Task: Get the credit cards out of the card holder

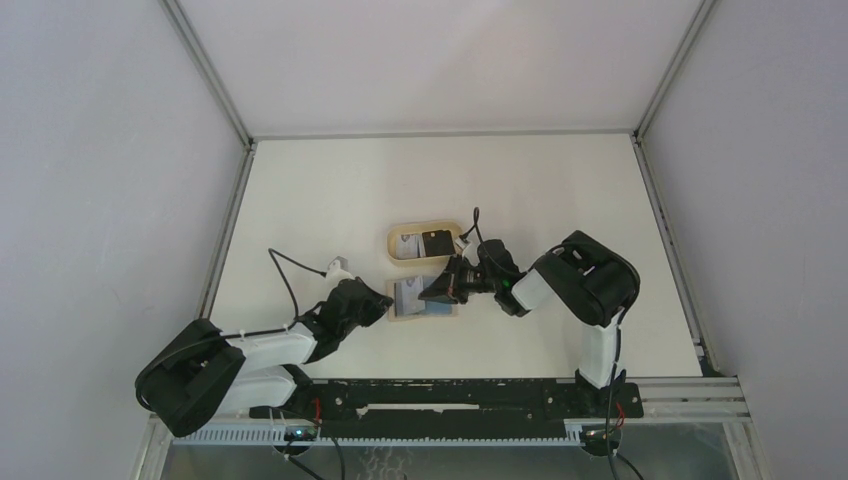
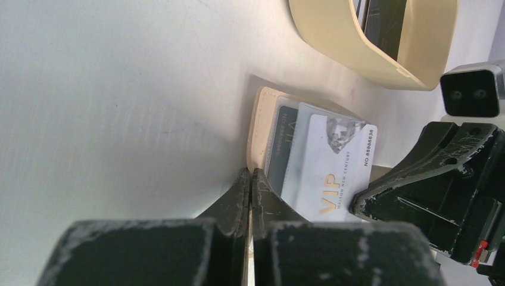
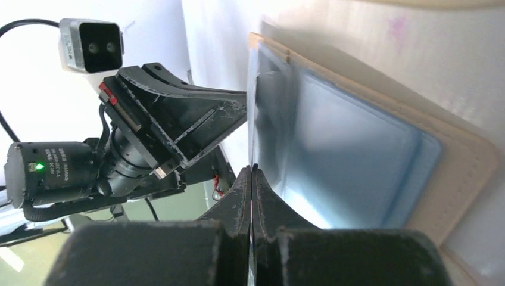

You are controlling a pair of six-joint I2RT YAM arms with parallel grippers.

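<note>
Tan card holder [image 1: 420, 302] lies open on the table [image 1: 330, 190], the tray [image 1: 392, 243] at its twelve o'clock holding one black card [image 1: 437, 243] and one light one. Left wrist view shows two cards [image 2: 333, 167] yet to come out (overhead blurs them). Both pincers are closed: left gripper [image 2: 250, 179] at the holder's nine o'clock edge, right gripper [image 3: 252, 176] near the middle, perhaps nipping a card.

Glossy plastic credit cards [image 2: 330, 173], matt tan leather-like card holder [image 2: 259, 131], smooth beige tray [image 2: 333, 36], smooth white table [image 2: 119, 89]
</note>
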